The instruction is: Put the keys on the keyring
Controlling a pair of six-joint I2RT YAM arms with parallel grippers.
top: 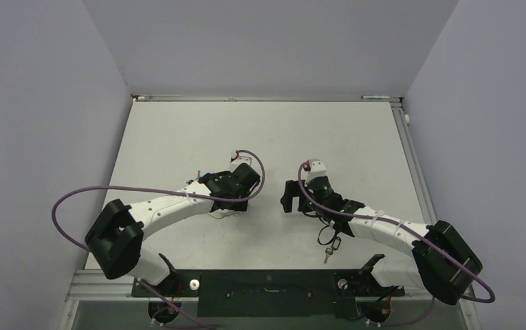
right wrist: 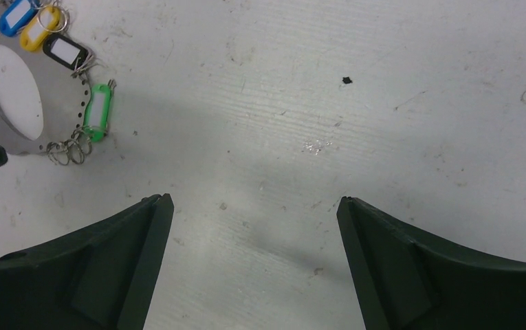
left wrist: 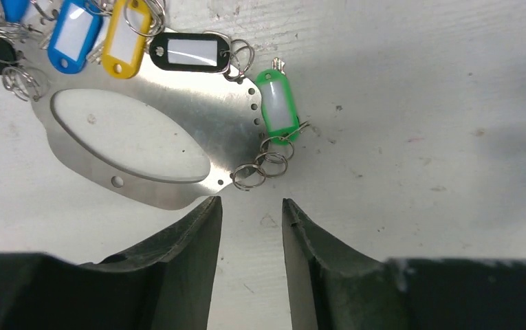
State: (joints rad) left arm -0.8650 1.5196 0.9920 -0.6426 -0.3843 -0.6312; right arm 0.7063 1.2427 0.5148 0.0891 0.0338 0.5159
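- Nearest, under the right arm, is a dark loop (top: 326, 236) with a small metal piece (top: 327, 258) at its near end. It is too small to tell whether this is a key left to hang.
- The right tool (right wrist: 253, 199) is spread wide and empty over bare table (right wrist: 356, 103), well right of the keyring.
- The left tool (left wrist: 251, 206) is partly parted and grips nothing. Its tips are just near of the keyring's near edge.
- The keyring (left wrist: 225, 117), a flat metal plate with an oval cut-out, lies flat on the table, left of centre.
- Small rings (left wrist: 260, 165) chain off the green tag (left wrist: 278, 104) on the plate's right. The last ring overlaps the plate's edge, but I cannot tell whether it passes through an edge hole.
- Farther along the rim sit the black tag (left wrist: 190, 52), yellow tag (left wrist: 126, 38) and blue tag (left wrist: 74, 34), each with rings at the plate.
- The task looks mostly done. The green tag's hook-up is unconfirmed, and the near piece may remain.
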